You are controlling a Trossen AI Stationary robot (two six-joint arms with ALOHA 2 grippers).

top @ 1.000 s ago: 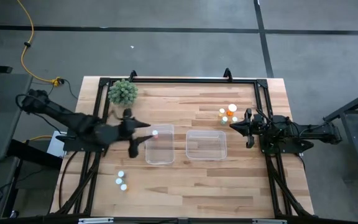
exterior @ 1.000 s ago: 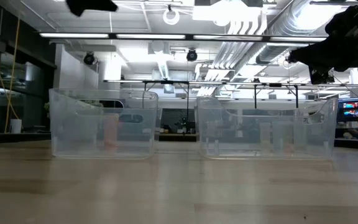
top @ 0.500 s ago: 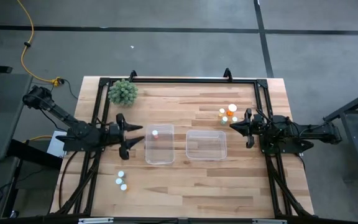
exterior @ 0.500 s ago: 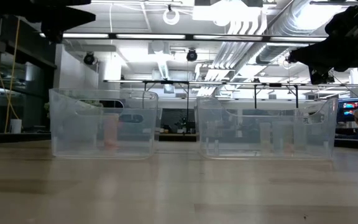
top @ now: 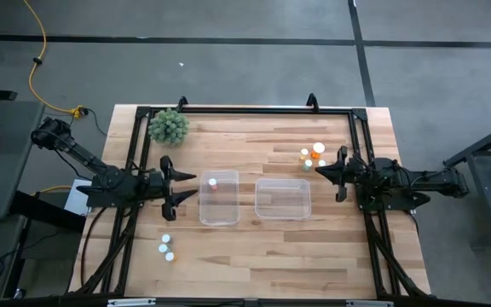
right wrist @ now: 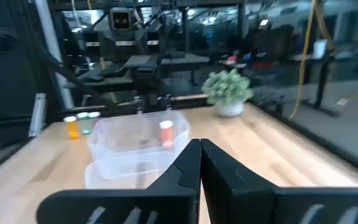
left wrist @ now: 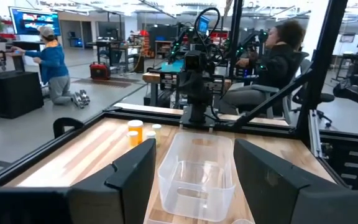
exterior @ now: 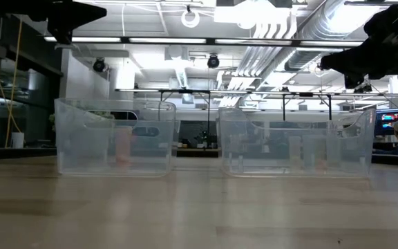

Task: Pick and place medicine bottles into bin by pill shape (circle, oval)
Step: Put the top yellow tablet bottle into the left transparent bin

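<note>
High view: two clear tubs sit mid-table, the left tub (top: 218, 198) holding one orange medicine bottle (top: 212, 183), the right tub (top: 283, 199) bare inside. A bottle cluster (top: 313, 156) stands at 2 o'clock from the right tub, just beside the right pincer (top: 337, 175), whose fingers are pressed together. Three more bottles (top: 167, 248) lie at 7 o'clock from the left tub. The left pincer (top: 176, 184), fingers half open, hovers at 9 o'clock of the left tub. A green plant (top: 168, 126) occupies the table's (top: 254, 256) far-left corner; a black frame rims the edges.
</note>
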